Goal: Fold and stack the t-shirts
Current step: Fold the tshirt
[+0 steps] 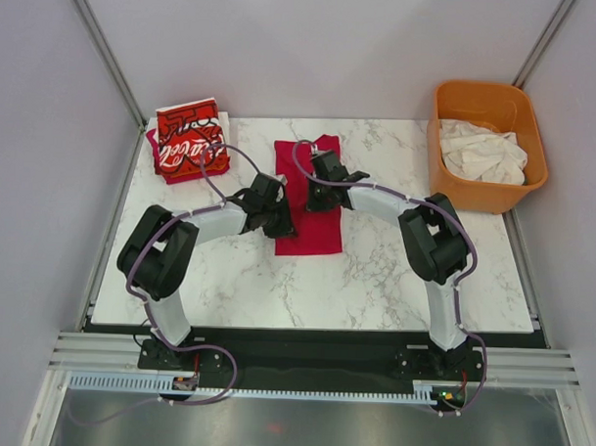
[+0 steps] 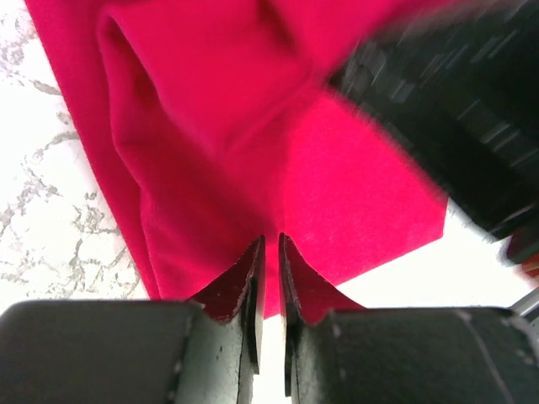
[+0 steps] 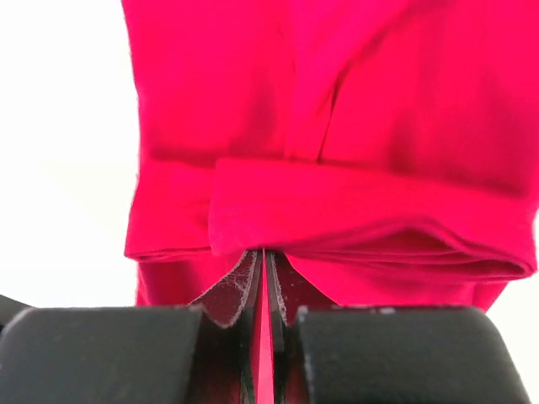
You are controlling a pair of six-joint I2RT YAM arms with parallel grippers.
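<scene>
crimson t-shirt [image 1: 312, 235]: mid-table, folded narrow
left gripper [image 2: 270, 244]: seemingly pinching its edge
right gripper [image 3: 263, 257]: clamped on its fold
back-left: coca-cola t-shirt [image 1: 190, 141]

plain red t-shirt [image 1: 312, 238]: 1 | Coca-Cola t-shirt [image 1: 188, 141]: 1 | orange tub [image 1: 485, 195]: 1 | off-white t-shirts [image 1: 487, 151]: unclear

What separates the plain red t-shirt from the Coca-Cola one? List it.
Print: the plain crimson t-shirt is unmarked; the Coca-Cola t-shirt carries white script. Shape: the crimson one is a long central strip; the Coca-Cola one a compact fold at the far-left corner. Handling: left end effector and right end effector pinch the crimson one; nothing touches the Coca-Cola one. Both are red.
</scene>
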